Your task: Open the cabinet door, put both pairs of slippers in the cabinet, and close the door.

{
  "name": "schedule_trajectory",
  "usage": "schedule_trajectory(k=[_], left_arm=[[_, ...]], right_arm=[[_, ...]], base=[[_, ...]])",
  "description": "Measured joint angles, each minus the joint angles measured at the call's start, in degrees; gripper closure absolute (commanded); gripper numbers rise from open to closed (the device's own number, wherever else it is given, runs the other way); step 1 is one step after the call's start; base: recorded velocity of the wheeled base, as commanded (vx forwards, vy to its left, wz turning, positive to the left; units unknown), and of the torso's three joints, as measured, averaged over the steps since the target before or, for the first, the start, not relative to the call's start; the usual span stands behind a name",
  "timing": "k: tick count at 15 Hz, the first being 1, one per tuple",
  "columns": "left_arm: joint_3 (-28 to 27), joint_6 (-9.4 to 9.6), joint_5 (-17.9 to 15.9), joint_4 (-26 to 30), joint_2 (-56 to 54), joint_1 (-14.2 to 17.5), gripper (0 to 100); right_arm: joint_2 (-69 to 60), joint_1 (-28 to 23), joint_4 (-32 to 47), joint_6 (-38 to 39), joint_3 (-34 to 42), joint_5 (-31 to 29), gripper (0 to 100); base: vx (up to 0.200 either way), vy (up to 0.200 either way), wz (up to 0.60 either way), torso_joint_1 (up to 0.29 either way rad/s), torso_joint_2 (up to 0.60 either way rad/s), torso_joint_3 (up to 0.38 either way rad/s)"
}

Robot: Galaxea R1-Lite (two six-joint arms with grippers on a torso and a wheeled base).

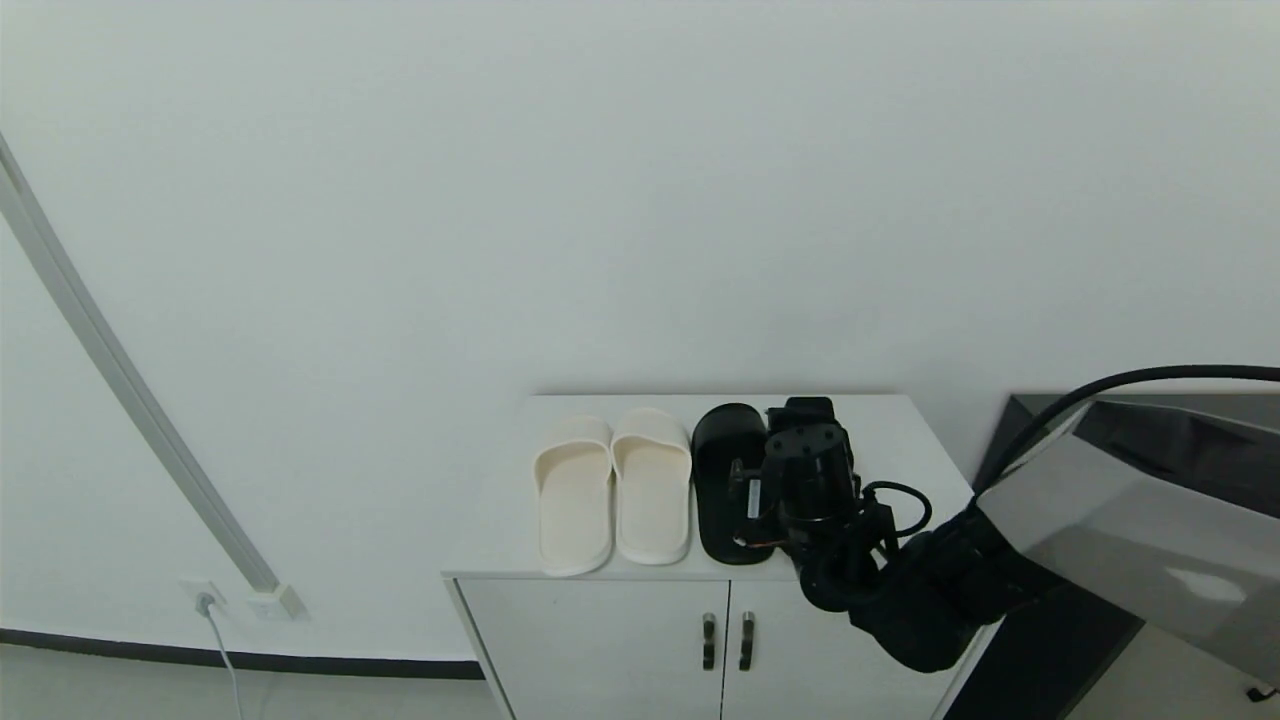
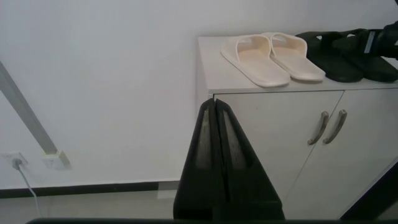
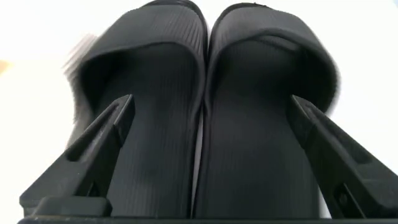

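The white cabinet [image 1: 600, 650] stands against the wall, doors closed, handles [image 1: 746, 640] side by side. On its top surface [image 1: 900, 440] the white slippers [image 1: 612, 490] lie just beside the black slippers [image 1: 728, 480], heels at the front edge. The right tool [image 3: 211, 109] is spread wide, straddling the black pair. The left tool [image 2: 215, 109], fingers pressed together and holding nothing, sits before the cabinet's left corner.

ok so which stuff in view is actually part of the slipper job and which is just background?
Job:
- cabinet, doors shut
- cream slippers, on its top
- black slippers, beside them
- right gripper, open astride the black pair
- left gripper, shut, short of the cabinet

Lying about:
- wall socket with a plugged cable
- slanting wall conduit
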State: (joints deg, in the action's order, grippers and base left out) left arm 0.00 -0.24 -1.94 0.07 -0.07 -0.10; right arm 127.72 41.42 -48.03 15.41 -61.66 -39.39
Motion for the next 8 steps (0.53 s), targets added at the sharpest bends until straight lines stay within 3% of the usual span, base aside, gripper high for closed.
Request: schedule_trajectory(k=[7,8], left_arm=[[0.0,0.0,0.0,0.0,0.0,0.0,100],[0.0,0.02,0.0,0.0,0.0,0.0,100]], right_arm=[[8.7,-3.6,0.0,-3.3,-11.1,0.3,0],[9.2,-3.8,0.0,-3.9,-12.3,0.3,100]], base=[[0.0,0.0,0.0,0.0,0.0,0.0],[0.0,0.0,0.0,0.0,0.0,0.0]])
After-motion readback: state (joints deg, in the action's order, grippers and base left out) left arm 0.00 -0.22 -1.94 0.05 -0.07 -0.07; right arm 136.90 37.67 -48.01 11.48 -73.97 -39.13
